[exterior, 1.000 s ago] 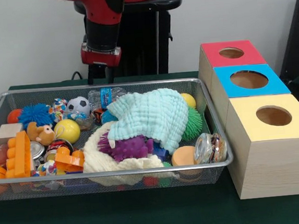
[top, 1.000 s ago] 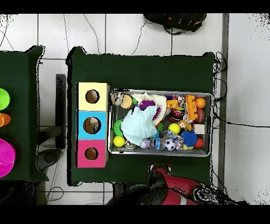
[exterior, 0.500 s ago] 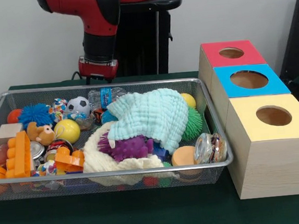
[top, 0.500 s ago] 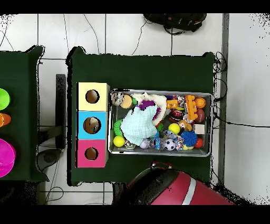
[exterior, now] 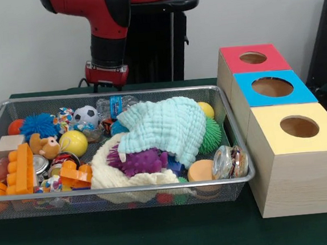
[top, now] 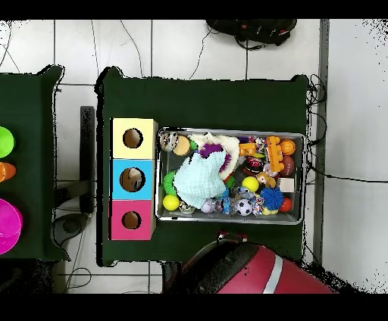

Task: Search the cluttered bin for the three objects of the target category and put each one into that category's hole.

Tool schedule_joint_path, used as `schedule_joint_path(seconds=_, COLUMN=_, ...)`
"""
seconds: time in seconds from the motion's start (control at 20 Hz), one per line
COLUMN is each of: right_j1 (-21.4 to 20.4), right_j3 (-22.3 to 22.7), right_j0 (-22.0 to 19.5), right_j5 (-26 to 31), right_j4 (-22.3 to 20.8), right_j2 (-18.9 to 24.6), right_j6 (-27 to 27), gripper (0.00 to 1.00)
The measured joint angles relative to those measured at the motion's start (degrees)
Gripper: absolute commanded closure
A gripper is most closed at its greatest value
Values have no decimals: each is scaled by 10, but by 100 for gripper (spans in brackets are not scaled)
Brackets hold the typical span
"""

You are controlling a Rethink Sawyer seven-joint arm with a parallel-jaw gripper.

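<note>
Since the earlier frame my arm [exterior: 107, 30] moved down; pincer state indeterminate. Target category unknown: balls like the yellow ball [exterior: 74, 143] in the bin [exterior: 157, 186] roll, so I grip across the middle.

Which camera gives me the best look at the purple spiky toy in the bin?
The front view: the purple spiky toy lies there in plain sight on the cream cloth, just under the edge of the mint cloth. The overhead view shows only a small purple patch beside that cloth.
</note>
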Motion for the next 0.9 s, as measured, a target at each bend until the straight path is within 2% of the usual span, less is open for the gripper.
schedule_joint_path(seconds=0.15, right_j1=-24, right_j3=9, right_j0=-1, right_j5=29, right_j4=1, right_j2=2, right_j6=0, gripper=0)
schedule_joint_path(seconds=0.3, right_j1=-59, right_j3=20, right_j0=-1, right_j5=82, right_j4=5, right_j2=7, right_j6=0, gripper=0)
schedule_joint_path(seconds=0.6, right_j1=-141, right_j3=27, right_j0=-2, right_j5=226, right_j4=21, right_j2=21, right_j6=0, gripper=0)
schedule_joint_path(seconds=0.9, right_j1=-202, right_j3=29, right_j0=-13, right_j5=318, right_j4=41, right_j2=46, right_j6=0, gripper=0)
